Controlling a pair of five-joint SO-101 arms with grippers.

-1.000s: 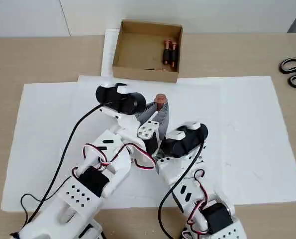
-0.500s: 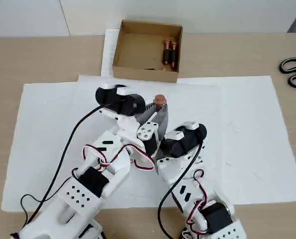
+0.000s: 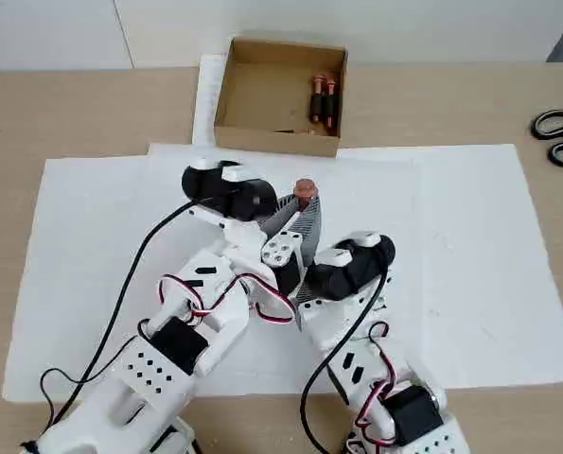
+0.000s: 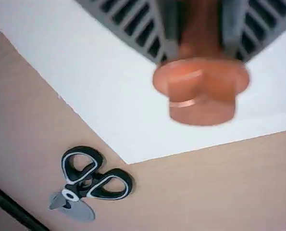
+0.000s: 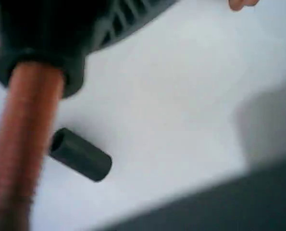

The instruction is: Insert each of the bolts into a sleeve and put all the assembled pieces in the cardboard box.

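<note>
Over the middle of the white paper (image 3: 451,246) the two grippers meet. My left gripper (image 3: 295,206) is shut on a copper bolt (image 3: 305,189), whose round head (image 4: 200,89) sticks out between the grey fingers (image 4: 128,19). My right gripper (image 3: 309,227) comes in from the near side, shut on a black sleeve (image 5: 37,67). The bolt's threaded shaft (image 5: 22,144) sticks out of that sleeve. A second black sleeve (image 5: 80,155) lies loose on the paper below. The cardboard box (image 3: 234,95) stands at the back with two assembled pieces (image 3: 323,99) inside, by its right wall.
Black-handled scissors (image 3: 560,135) lie on the wooden table at the far right, off the paper, and appear as scissors (image 4: 92,180) in the left wrist view. Both arms' bodies and cables cover the near middle of the paper.
The left arm's wrist has stayed nearly still; bolt and both grippers stay together at nearly the same spot.
</note>
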